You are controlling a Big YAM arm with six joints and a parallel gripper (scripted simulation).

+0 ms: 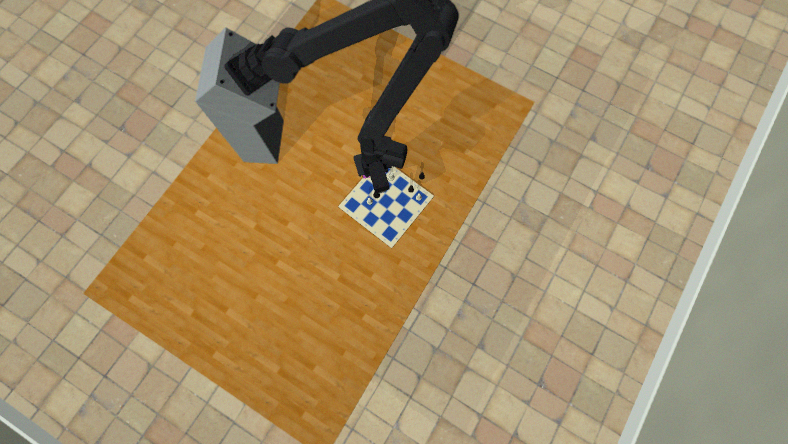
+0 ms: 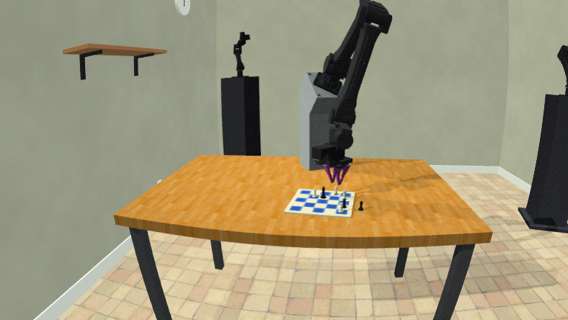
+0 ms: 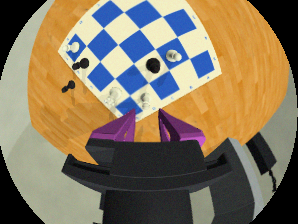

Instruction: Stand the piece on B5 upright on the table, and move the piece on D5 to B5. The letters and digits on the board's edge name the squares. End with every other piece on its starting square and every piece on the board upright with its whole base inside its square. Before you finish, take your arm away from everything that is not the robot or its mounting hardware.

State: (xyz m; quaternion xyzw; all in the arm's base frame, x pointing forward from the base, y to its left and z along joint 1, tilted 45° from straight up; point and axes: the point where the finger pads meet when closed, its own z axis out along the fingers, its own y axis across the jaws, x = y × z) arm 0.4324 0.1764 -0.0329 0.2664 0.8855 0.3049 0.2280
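Centrally in the exterior view, the wooden table [image 2: 238,198] carries the blue-and-cream chessboard [image 2: 295,207]. Above the board's far edge hangs the gripper [image 2: 336,176], purple fingers part-open, holding nothing. Right of the board, a black pawn [image 2: 360,205] stands upright on the table.

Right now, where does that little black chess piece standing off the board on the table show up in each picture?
Top: the black piece stands on the wood just past the board's upper right edge.
Exterior: it stands just right of the board's near right corner.
Wrist: it shows at far left, beside the board's left edge.
Shared landmark: the blue-and-cream board.
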